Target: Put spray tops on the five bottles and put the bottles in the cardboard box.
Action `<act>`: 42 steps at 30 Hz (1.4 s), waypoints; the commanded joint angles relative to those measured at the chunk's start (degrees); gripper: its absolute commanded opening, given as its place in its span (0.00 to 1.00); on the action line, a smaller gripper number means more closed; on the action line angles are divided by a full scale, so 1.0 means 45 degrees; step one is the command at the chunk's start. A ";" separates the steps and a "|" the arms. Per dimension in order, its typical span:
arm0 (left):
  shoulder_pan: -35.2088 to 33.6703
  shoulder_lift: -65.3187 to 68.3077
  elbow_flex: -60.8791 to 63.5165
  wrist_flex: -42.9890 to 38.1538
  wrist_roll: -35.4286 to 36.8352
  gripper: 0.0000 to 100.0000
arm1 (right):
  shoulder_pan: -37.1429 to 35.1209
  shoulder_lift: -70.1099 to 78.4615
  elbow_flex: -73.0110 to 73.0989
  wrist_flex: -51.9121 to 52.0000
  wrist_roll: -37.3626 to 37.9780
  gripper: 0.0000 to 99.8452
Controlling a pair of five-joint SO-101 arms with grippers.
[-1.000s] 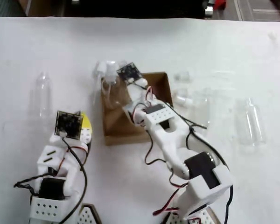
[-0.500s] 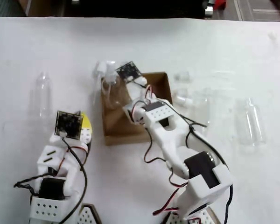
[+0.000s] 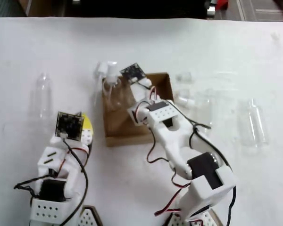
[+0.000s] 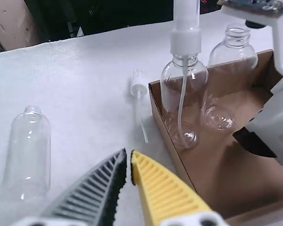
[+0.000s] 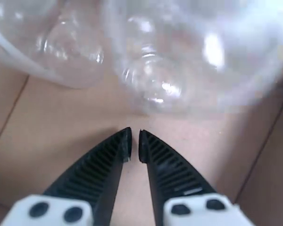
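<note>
Right gripper (image 5: 133, 139), pinched nearly shut and empty, hangs in the box (image 5: 47, 127) by a bottle (image 4: 228, 70) that looks light, slick, perhaps squashy, so take its neck.

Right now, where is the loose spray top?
Left wrist view: the loose spray top lies on the table outside the cardboard box, by the capped bottle.

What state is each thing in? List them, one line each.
Capped bottle: upright in the box, spray top on.
Second bottle: upright in the box, neck open.
Table bottle: lying down, no top.
Loose spray top: lying on the table beside the box.
Cardboard box: open.
Left gripper: fingers shut, empty.
Right gripper: fingers shut, empty, inside the box.
</note>
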 commanded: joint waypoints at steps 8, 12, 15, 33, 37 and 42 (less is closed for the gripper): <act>-0.0147 -0.0049 -0.0606 0.0156 -0.0098 0.02 | -0.0518 -0.0361 -0.0567 0.0049 0.0215 0.02; -0.0166 -0.0049 -0.0625 0.0215 -0.0059 0.02 | -0.0967 -0.1260 -0.0137 -0.0049 0.0098 0.02; -0.0166 -0.0049 -0.0625 0.0215 -0.0059 0.02 | -0.1182 -0.2295 0.0821 -0.0694 0.0098 0.02; -0.2237 -0.0049 -0.0957 0.0215 0.1270 0.02 | -0.2686 -0.4288 0.3692 -0.4210 0.0821 0.02; -0.2374 -0.0049 -0.0977 0.0215 0.1348 0.02 | -0.2706 -0.3253 0.2989 -0.4210 0.0801 0.02; -0.2354 -0.0049 -0.0977 0.0195 0.1348 0.02 | -0.2706 -0.2217 0.2051 -0.4210 0.0742 0.02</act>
